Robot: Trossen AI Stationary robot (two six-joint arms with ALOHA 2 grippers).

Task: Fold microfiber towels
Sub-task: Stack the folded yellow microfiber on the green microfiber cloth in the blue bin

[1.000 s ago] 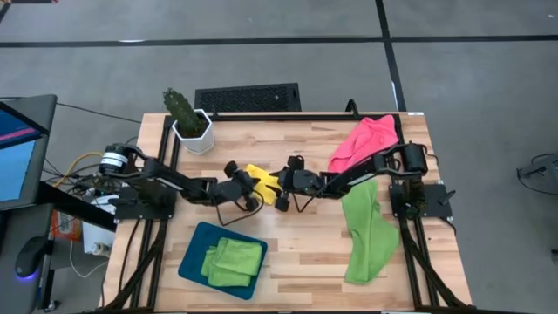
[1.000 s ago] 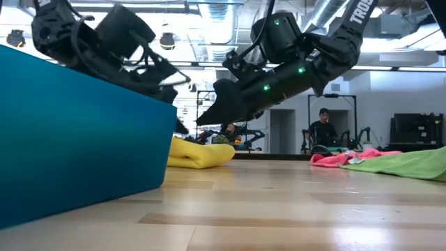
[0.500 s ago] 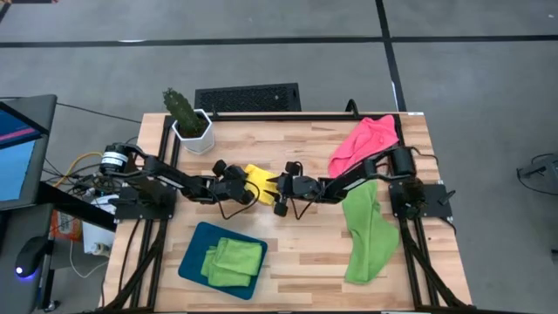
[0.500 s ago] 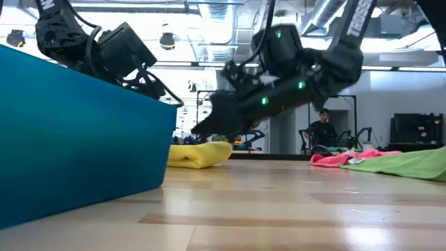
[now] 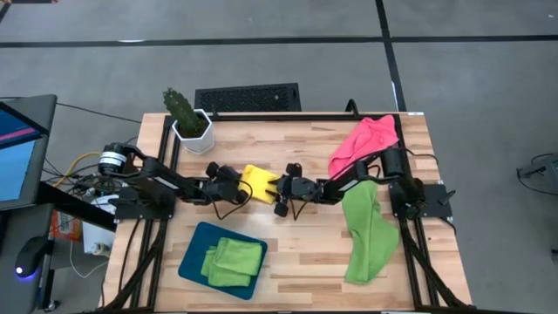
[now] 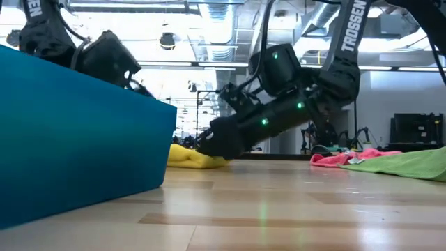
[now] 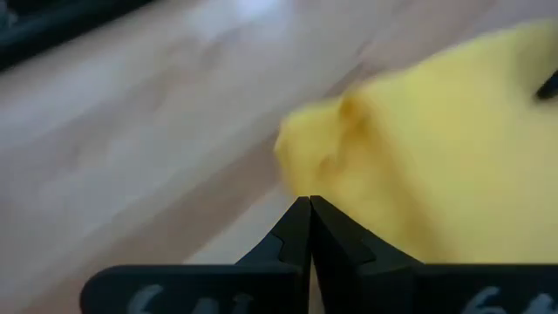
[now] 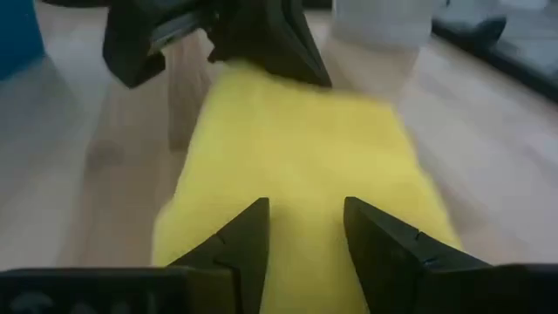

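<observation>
Folded yellow microfiber towel (image 5: 259, 178) at the middle of the light wooden slatted table (image 5: 305, 253). Right gripper (image 8: 305, 228), fingers spread, hangs over the towel's near edge, low against it in the low view; no grasp is visible. Left gripper (image 7: 309, 218), fingers pressed together and empty, sits at the towel's opposite edge. Only the high view shows the green towels (image 5: 234, 262) in the dark teal tray (image 5: 193, 249).

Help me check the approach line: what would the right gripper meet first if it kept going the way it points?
The yellow towel. It lies right ahead of the right gripper, whose open jaws straddle its near edge. Past it sits the left gripper, though how far is hard to judge.
</observation>
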